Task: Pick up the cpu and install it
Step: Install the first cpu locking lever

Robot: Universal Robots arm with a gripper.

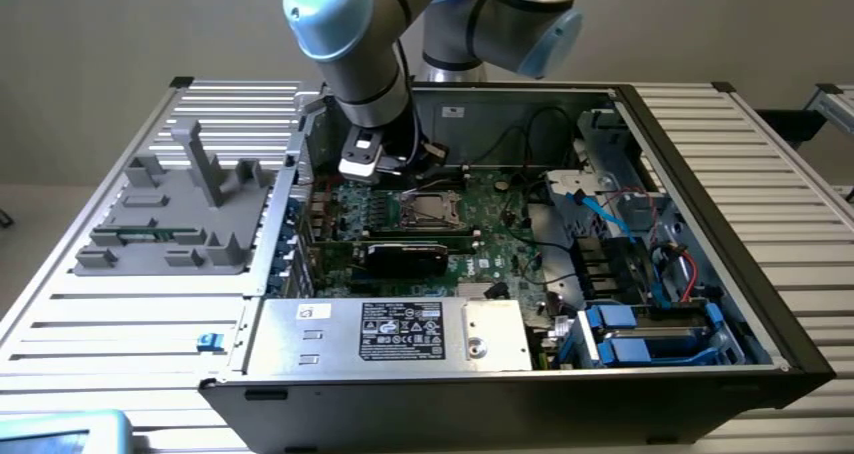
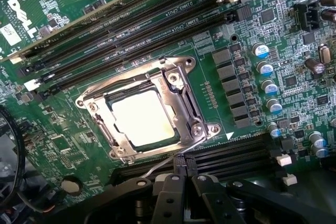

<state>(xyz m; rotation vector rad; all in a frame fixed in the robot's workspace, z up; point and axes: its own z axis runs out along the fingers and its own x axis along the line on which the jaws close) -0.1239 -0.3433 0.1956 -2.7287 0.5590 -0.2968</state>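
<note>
Grey arm [image 1: 367, 59] bent over cpu [image 2: 143, 116], fingers [image 2: 177, 186] closed

On my feed the light is harsh and uneven, with deep shadows. Just beyond the jaws the cpu [image 2: 143, 117] top glares almost white, the socket frame [image 2: 181, 85] around it glints, and the gripper [image 2: 185, 182] itself sits in shade.

White silkscreen on the green motherboard [image 2: 52, 129] reads "DELL" beside a white sticker [image 2: 10, 34], and "CPU1" with DIMM numbers along the black memory slots [image 2: 131, 27].
</note>
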